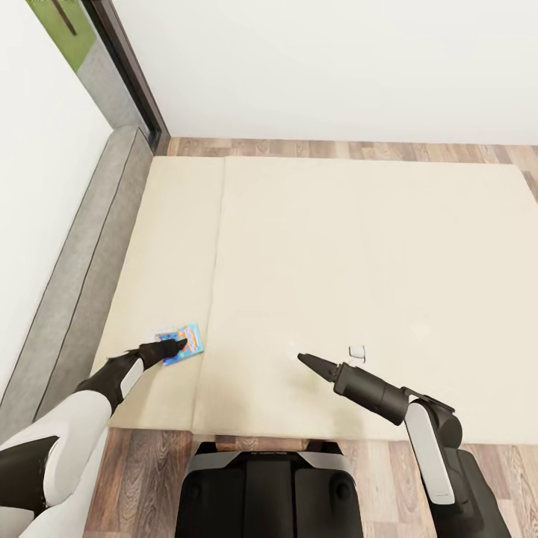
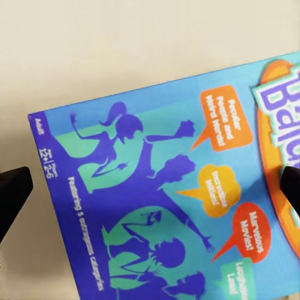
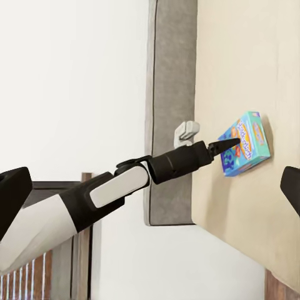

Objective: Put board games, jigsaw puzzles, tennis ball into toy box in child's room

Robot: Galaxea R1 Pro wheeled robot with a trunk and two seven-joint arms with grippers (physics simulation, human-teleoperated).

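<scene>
While I faced the bed (image 1: 359,276), its cream mattress took up most of the head view, with a lengthwise seam dividing a narrower strip on my left from the wide main panel. Grey padded edge (image 1: 82,261) ran along the bed's left side, against the white wall. Wood plank floor (image 1: 344,148) showed past the far edge and again at the near edge by my base (image 1: 265,486). A dark door or window frame (image 1: 127,67) stood in the far left corner.

My left arm reached over the narrow strip. My right arm reached over the near part of the main panel, well apart from the left.

One board game (image 1: 181,344) lay flat on the narrow strip near the bed's near edge, just left of the seam. Blue cover with purple silhouettes, orange and red speech bubbles, purple lettering on an orange oval; the left wrist view showed it close up (image 2: 169,187), slightly skewed. In the right wrist view it looked like a thin box (image 3: 247,145) flat on the mattress.

Left claw (image 1: 176,344) was at the game, fingertips over its cover. In the left wrist view the two dark fingers (image 2: 12,194) sat at opposite frame edges, spread wide, box between them. Contact with the box: couldn't tell.

Right claw (image 1: 308,361) hovered low over bare mattress, holding nothing. In the head view it read as one tapered point, but the right wrist view showed its fingers (image 3: 14,195) wide apart.
</scene>
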